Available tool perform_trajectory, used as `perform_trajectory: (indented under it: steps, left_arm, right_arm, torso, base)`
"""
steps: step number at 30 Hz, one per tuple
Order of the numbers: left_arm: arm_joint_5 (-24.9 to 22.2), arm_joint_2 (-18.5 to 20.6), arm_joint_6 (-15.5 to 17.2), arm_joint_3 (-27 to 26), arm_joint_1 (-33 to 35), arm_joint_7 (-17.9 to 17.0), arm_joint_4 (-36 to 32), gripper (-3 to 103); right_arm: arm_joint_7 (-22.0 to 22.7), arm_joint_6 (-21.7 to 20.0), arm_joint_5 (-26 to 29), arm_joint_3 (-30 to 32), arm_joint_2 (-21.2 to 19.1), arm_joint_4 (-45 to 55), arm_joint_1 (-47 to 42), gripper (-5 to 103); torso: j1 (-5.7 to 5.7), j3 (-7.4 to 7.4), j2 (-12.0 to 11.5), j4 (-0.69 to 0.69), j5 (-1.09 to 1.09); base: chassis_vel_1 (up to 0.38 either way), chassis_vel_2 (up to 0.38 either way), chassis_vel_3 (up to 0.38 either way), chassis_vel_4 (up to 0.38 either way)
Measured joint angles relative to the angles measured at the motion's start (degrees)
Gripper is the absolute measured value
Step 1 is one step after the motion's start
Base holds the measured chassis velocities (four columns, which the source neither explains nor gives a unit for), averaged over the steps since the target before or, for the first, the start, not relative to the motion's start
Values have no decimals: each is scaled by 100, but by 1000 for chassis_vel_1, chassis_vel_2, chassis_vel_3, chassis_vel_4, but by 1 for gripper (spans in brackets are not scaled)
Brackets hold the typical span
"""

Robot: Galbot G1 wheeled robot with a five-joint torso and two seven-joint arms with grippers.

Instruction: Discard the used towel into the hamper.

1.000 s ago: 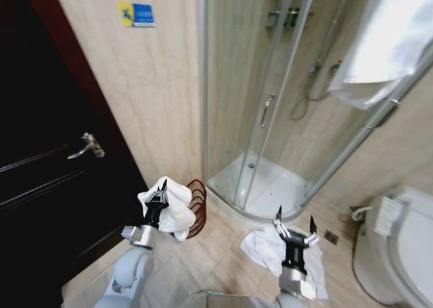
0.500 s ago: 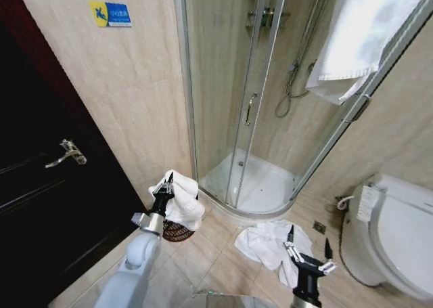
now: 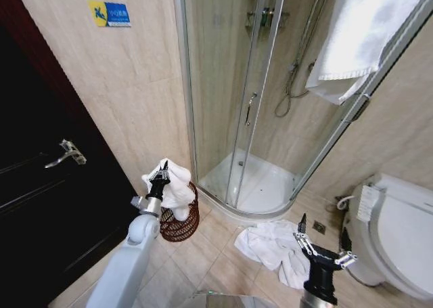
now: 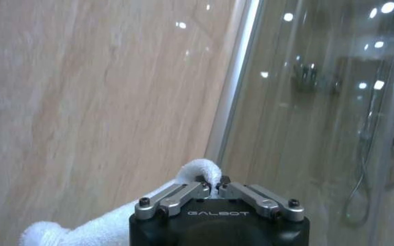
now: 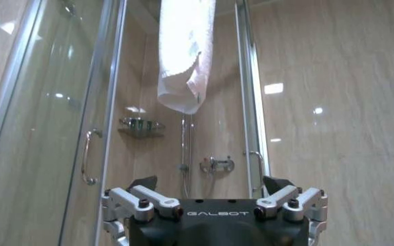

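Beige bathroom tiles; left claw (image 3: 161, 170) clenched on towel (image 3: 175, 189) directly above hamper (image 3: 180, 225).

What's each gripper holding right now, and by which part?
The left gripper is shut on a raised fold of the white towel, which hangs bunched over the hamper. The right gripper is open and holds nothing.
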Motion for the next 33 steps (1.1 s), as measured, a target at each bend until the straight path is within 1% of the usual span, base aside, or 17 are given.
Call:
perform_trajectory:
  steps: [1, 2, 5, 6, 9, 10, 12, 14, 15, 17, 19, 21, 22, 24, 29, 30, 33]
  left_arm:
    - [0, 17, -26, 54, -74, 13, 165, 2]
    - [0, 17, -26, 54, -74, 13, 165, 2]
    - [46, 56, -164, 309, -419, 94, 915, 2]
    - [46, 56, -164, 309, -419, 94, 915, 2]
    - [116, 47, -289, 550, -793, 102, 1698, 2]
    - [116, 47, -289, 550, -793, 102, 1698, 2]
    - [121, -2, -373, 673, -1028, 93, 2204, 2]
    - [168, -35, -457, 760, -1178, 92, 2555, 2]
    - [168, -35, -457, 760, -1178, 92, 2555, 2]
    - [260, -79, -576, 856, -1356, 96, 2993, 2]
    - [290, -98, -623, 883, -1420, 96, 3134, 2]
    - [433, -179, -833, 917, -1662, 76, 3688, 2]
    - [433, -179, -833, 917, -1662, 76, 3688, 2]
    - [559, -233, -937, 918, -1844, 71, 4156, 2]
    - [706, -266, -1053, 973, -2059, 173, 4699, 2]
    - [706, -266, -1053, 973, -2059, 173, 4699, 2]
    - [893, -344, -1199, 993, -2273, 228, 5101, 2]
  right_arm:
    - [-4, -2, -13, -7, 0, 19, 3, 100]
    - [-4, -2, -13, -7, 0, 19, 3, 100]
    - [-29, -25, -59, -12, 0, 74, 27, 100]
    - [-29, -25, -59, -12, 0, 74, 27, 100]
    - [-44, -44, -64, -5, 0, 87, 47, 100]
    - [-44, -44, -64, -5, 0, 87, 47, 100]
    - [-44, -48, -71, -3, 0, 85, 60, 100]
    - [-41, -66, -75, -1, 0, 90, 62, 100]
    - [-41, -66, -75, -1, 0, 90, 62, 100]
    - [-38, -103, -78, 7, 0, 116, 88, 100]
    - [-36, -113, -81, 14, 0, 125, 111, 100]
    - [-26, -181, -84, 33, 0, 157, 169, 100]
    - [-26, -181, -84, 33, 0, 157, 169, 100]
    - [-21, -231, -85, 44, 0, 180, 211, 100]
    - [-17, -259, -82, 77, 0, 188, 295, 100]
    - [-17, -259, -82, 77, 0, 188, 295, 100]
    - [-16, -291, -76, 103, 0, 189, 349, 100]
  torso:
    - [0, 0, 0, 0, 1]
    - [0, 0, 0, 0, 1]
    - [0, 0, 0, 0, -1]
    - [0, 0, 0, 0, -1]
    - [0, 0, 0, 0, 0]
    - [0, 0, 0, 0, 0]
    - [0, 0, 0, 0, 0]
    - [0, 0, 0, -1, 1]
    - [0, 0, 0, -1, 1]
    - [0, 0, 0, -1, 1]
    - [0, 0, 0, 0, 0]
    - [0, 0, 0, -1, 1]
    - [0, 0, 0, -1, 1]
    - [1, 0, -1, -1, 0]
    - [0, 0, 0, 1, 0]
    - [0, 0, 0, 1, 0]
    - [0, 0, 0, 0, 1]
  base:
    - [0, 0, 0, 0]
    - [0, 0, 0, 0]
    - [0, 0, 0, 0]
    - [0, 0, 0, 0]
    - [0, 0, 0, 0]
    - [0, 0, 0, 0]
    - [0, 0, 0, 0]
    - [0, 0, 0, 0]
    - [0, 0, 0, 0]
    - [0, 0, 0, 0]
    - [0, 0, 0, 0]
    - [0, 0, 0, 0]
    - [0, 0, 0, 0]
    - [0, 0, 0, 0]
    - [0, 0, 0, 0]
    - [0, 0, 0, 0]
    - [0, 0, 0, 0]
